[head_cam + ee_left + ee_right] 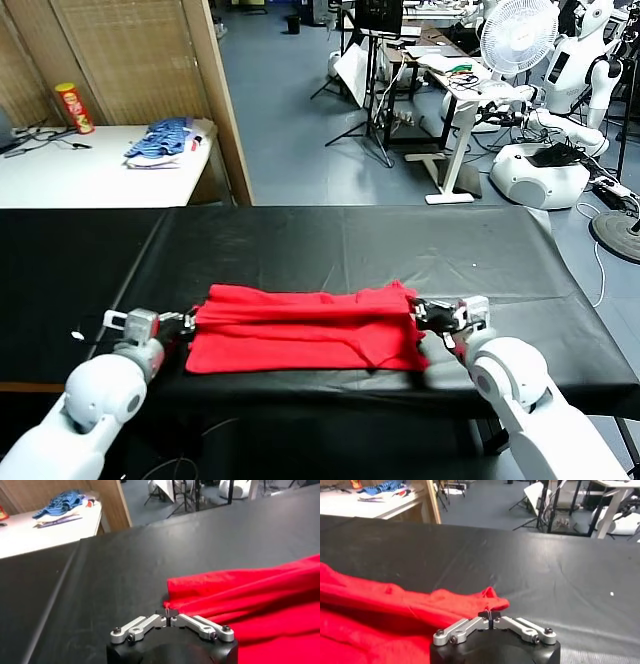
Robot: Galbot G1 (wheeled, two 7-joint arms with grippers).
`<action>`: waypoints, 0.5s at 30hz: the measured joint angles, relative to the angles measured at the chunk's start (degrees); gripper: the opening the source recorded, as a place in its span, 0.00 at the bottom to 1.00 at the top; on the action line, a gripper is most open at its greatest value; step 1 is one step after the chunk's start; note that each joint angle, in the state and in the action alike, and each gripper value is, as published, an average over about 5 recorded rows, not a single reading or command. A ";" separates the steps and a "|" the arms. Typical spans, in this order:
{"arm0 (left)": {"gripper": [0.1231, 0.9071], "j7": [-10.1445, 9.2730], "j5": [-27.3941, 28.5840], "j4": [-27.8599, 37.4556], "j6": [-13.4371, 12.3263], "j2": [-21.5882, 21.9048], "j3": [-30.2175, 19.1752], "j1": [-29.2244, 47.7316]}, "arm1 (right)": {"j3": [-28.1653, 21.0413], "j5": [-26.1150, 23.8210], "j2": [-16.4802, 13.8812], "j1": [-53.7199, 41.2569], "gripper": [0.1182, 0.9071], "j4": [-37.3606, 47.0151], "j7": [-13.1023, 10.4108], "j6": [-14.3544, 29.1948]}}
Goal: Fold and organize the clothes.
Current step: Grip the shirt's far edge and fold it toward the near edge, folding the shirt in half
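The red T-shirt (300,325) lies partly folded near the front edge of the black table (350,240), its plain side showing. An upper layer is drawn across between the two grippers. My left gripper (192,320) is at the shirt's left end, shut, with a corner of the red cloth (260,600) pinched at its tips (167,612). My right gripper (420,308) is at the shirt's right end, also shut, its tips (490,614) meeting a bunched corner of the shirt (380,610). No print is visible.
A blue striped clothes pile (160,140) and a red can (72,107) sit on a white table (90,180) at the back left, beside a wooden partition (225,100). Beyond the black table are a fan (518,35), stands and other robots (545,165).
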State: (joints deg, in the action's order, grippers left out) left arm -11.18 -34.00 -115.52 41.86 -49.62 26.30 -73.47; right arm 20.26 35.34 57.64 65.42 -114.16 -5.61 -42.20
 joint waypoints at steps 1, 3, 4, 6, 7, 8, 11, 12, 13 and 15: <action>0.01 -0.03 0.20 -0.26 0.14 -0.09 0.06 -0.47 | 0.15 -0.22 -0.06 0.37 0.04 -0.20 0.30 0.00; 0.01 -0.18 0.56 -0.76 0.31 -0.31 0.21 -1.26 | 0.51 -0.63 -0.23 1.19 0.10 -0.73 1.03 0.00; 0.03 -0.31 0.71 -1.03 0.35 -0.42 0.34 -1.63 | 0.77 -0.74 -0.34 1.64 0.17 -1.05 1.42 0.00; 0.09 -0.59 0.90 -1.61 0.35 -0.58 0.69 -2.25 | 1.45 -0.49 -0.66 2.63 0.29 -1.85 2.18 0.00; 0.15 -0.68 0.90 -1.93 0.36 -0.61 0.91 -2.53 | 1.88 -0.09 -0.85 3.09 0.37 -2.31 2.53 0.00; 0.21 -0.76 0.83 -2.27 0.36 -0.60 1.15 -2.76 | 2.36 0.47 -1.02 3.46 0.44 -2.76 2.79 0.00; 0.42 -0.66 -0.08 -3.24 0.36 -0.48 1.98 -2.95 | 3.84 2.07 -1.14 3.73 0.65 -3.62 2.41 0.01; 0.49 -0.59 -0.64 -3.45 0.36 -0.48 2.29 -2.77 | 4.18 2.23 -0.94 3.47 0.71 -3.58 1.73 0.15; 0.57 -0.51 -1.34 -3.57 0.36 -0.53 2.63 -2.43 | 4.35 2.09 -0.59 3.03 0.77 -3.33 0.87 0.48; 0.69 -0.42 -3.01 -3.34 0.36 -0.83 3.21 -1.27 | 4.08 1.10 0.55 1.62 0.83 -2.22 -0.81 1.67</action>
State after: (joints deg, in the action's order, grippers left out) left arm -11.59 -37.01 -118.86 42.22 -50.45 29.51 -74.74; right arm 24.34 36.44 58.19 67.04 -116.38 -6.42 -40.52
